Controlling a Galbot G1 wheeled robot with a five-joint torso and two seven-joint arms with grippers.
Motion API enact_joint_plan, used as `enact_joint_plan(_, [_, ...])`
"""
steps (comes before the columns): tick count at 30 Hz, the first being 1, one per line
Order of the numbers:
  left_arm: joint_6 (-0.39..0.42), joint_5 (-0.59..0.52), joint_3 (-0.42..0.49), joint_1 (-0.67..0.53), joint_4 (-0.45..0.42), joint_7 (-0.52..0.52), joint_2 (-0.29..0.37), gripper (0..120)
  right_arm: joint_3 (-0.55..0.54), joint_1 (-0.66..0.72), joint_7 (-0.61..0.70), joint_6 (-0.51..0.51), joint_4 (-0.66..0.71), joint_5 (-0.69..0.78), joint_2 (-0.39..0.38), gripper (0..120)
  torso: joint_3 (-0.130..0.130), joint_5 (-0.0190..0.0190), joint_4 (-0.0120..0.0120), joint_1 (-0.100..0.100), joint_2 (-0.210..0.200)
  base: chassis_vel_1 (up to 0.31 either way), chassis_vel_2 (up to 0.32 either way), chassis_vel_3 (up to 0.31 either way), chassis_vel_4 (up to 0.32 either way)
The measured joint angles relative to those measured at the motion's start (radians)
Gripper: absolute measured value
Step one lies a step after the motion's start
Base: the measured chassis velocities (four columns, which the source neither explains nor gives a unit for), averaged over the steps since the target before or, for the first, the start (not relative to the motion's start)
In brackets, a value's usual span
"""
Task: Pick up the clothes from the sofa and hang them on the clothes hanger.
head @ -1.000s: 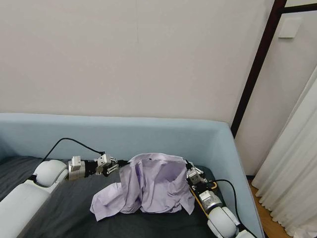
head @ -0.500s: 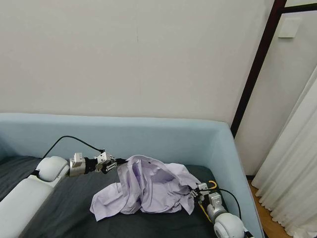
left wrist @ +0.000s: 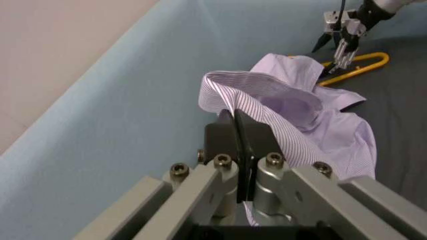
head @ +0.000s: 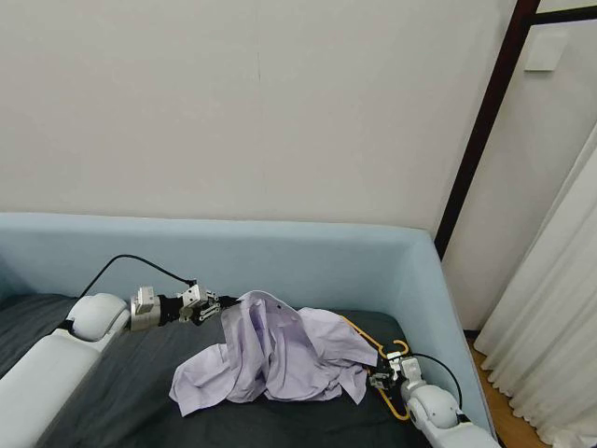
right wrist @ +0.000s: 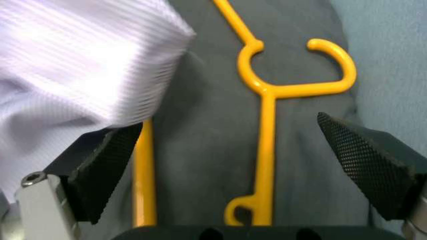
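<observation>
A lilac striped shirt point(head: 280, 359) lies crumpled on the dark seat of the sofa point(head: 112, 397). My left gripper point(head: 216, 306) is shut on its collar and holds that edge raised; in the left wrist view the pads point(left wrist: 235, 117) pinch the striped fabric point(left wrist: 300, 115). A yellow hanger point(head: 390, 353) lies on the seat at the shirt's right, partly under it. My right gripper point(head: 381, 379) is low over the hanger, open. In the right wrist view its fingers point(right wrist: 107, 165) stand wide apart above the hanger point(right wrist: 267, 115), with shirt cloth point(right wrist: 87, 65) beside one of them.
The light blue sofa back point(head: 326, 261) runs behind the shirt, and its right arm point(head: 438, 317) rises close beside the hanger. A dark door frame point(head: 476, 140) and a white curtain point(head: 550, 355) stand to the right. Bare seat lies under my left arm.
My right gripper has dropped and drawn back toward the right. The shirt's right side has sagged onto the seat, and more of the yellow hanger is in view. The left gripper has kept its hold.
</observation>
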Motion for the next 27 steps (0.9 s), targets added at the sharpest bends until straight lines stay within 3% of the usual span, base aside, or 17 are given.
enact_joint_plan(5, [-0.012, -0.005, -0.006, 0.009, 0.011, -0.003, 0.000, 0, 0.016, 0.033, -0.028, 0.005, -0.060, -0.003, 0.003, 91, 0.000, -0.0002, -0.0002, 0.000, 0.000, 0.000, 0.000, 0.000, 0.000])
enact_joint_plan(8, [-0.014, -0.005, -0.006, 0.011, 0.012, -0.004, -0.005, 0, 0.027, 0.045, -0.050, 0.006, -0.092, -0.003, 0.002, 77, 0.000, -0.0001, -0.0002, 0.000, 0.000, 0.000, 0.000, 0.000, 0.000])
enact_joint_plan(14, [-0.014, -0.005, -0.006, 0.009, 0.011, -0.004, -0.008, 0, 0.039, 0.053, -0.054, 0.007, -0.128, -0.017, 0.011, 59, 0.000, -0.0001, -0.0002, 0.000, 0.000, 0.000, 0.000, 0.000, 0.000])
enact_joint_plan(19, [-0.014, -0.006, -0.004, 0.005, 0.009, -0.004, -0.007, 0, 0.049, 0.056, -0.055, 0.010, -0.161, -0.041, 0.022, 36, 0.000, 0.0000, -0.0001, 0.000, 0.000, 0.000, 0.000, 0.000, 0.000])
enact_joint_plan(27, [-0.014, -0.007, -0.001, 0.002, 0.014, -0.005, -0.011, 0, 0.053, 0.042, -0.055, 0.009, -0.156, -0.046, 0.023, 16, 0.000, 0.0000, 0.0000, 0.000, 0.000, 0.000, 0.000, 0.000, 0.000])
